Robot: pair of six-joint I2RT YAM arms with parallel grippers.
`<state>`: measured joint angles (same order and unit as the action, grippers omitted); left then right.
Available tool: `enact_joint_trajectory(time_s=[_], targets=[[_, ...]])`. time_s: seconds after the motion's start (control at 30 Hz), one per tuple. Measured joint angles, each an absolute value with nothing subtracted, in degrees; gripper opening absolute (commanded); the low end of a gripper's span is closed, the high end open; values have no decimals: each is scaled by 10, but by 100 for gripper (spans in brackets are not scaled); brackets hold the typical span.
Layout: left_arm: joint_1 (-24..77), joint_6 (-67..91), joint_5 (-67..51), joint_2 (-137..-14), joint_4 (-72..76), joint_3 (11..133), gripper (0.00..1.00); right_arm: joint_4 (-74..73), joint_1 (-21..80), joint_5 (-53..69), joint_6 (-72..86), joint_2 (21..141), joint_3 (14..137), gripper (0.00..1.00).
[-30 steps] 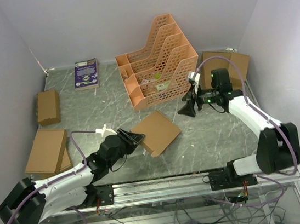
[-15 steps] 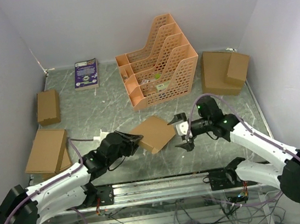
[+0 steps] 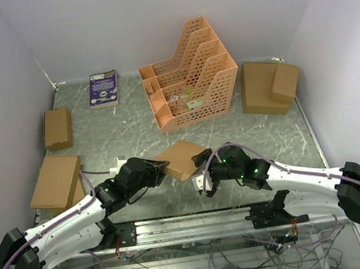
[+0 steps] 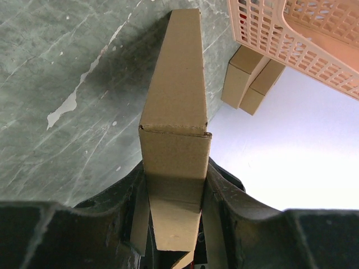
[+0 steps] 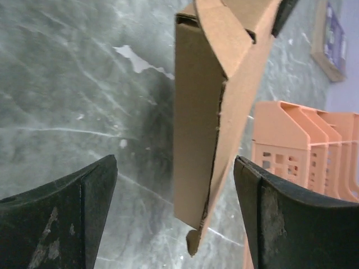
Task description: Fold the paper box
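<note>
Presently, over the grey marbled table (image 3: pixel 126 131), front centre, the plain brown cardboard paper box (image 3: pixel 182 159) is probably handling light, stiff, crushable. The left gripper (image 3: pixel 160 170) is clamping one end; the right gripper (image 3: pixel 203 173) is gaping wide around the free edge, the best hold.

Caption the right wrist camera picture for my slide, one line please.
Open right hand straddles the end of the paper box over the grey marbled table, orange file rack behind.
</note>
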<state>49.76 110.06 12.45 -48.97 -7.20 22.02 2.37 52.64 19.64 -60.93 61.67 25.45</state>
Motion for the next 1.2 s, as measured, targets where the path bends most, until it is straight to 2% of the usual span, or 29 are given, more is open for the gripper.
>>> enact_joint_trajectory(time_s=[0.17,0.43,0.57,0.7,0.8,0.9,1.1,1.2], targets=[[498,1108,125,-483,-76,220,40,106,544,119,-599,623,242,55],[494,1118,129,-486,-65,220,41,142,548,82,-586,634,241,40],[492,1120,130,-486,-58,220,41,144,549,78,-576,635,241,42],[492,1121,129,-484,-58,220,41,148,549,81,-573,635,241,62],[492,1121,129,-479,-58,220,41,152,549,88,-575,635,241,64],[492,1121,129,-477,-58,220,41,155,549,93,-575,636,241,62],[492,1121,129,-479,-54,220,42,179,556,78,-574,653,241,41],[492,1123,129,-481,-49,220,45,185,557,66,-571,655,240,34]])
